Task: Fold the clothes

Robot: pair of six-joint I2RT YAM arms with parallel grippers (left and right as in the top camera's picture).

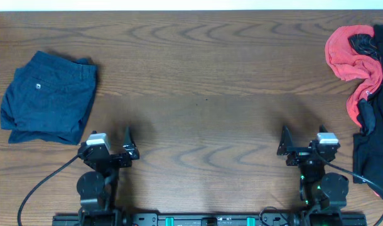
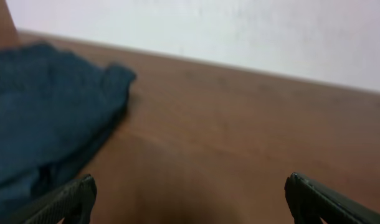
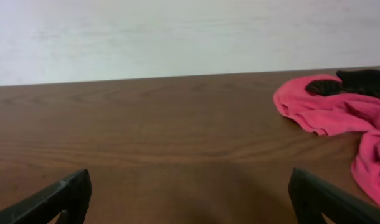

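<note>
Black soft fabric point(image 1: 372, 150) lies at the table's right edge, cut off by the frame; it looks like the clothes, though no logo marks show. More black cloth point(image 3: 364, 79) shows at the far right of the right wrist view. My left gripper point(image 1: 130, 144) point(image 2: 190, 199) hangs open near the front edge on the left, with only bare wood between its fingers. My right gripper point(image 1: 283, 143) point(image 3: 190, 196) stands open near the front edge on the right, a short way left of the black fabric and holding nothing.
Folded navy blue shorts point(image 1: 50, 97) point(image 2: 40, 118) lie at the left, just beyond the left gripper. A crumpled red cloth point(image 1: 351, 59) point(image 3: 327, 109) lies at the back right, tangled with the black fabric. Both arm bases stand at the front edge.
</note>
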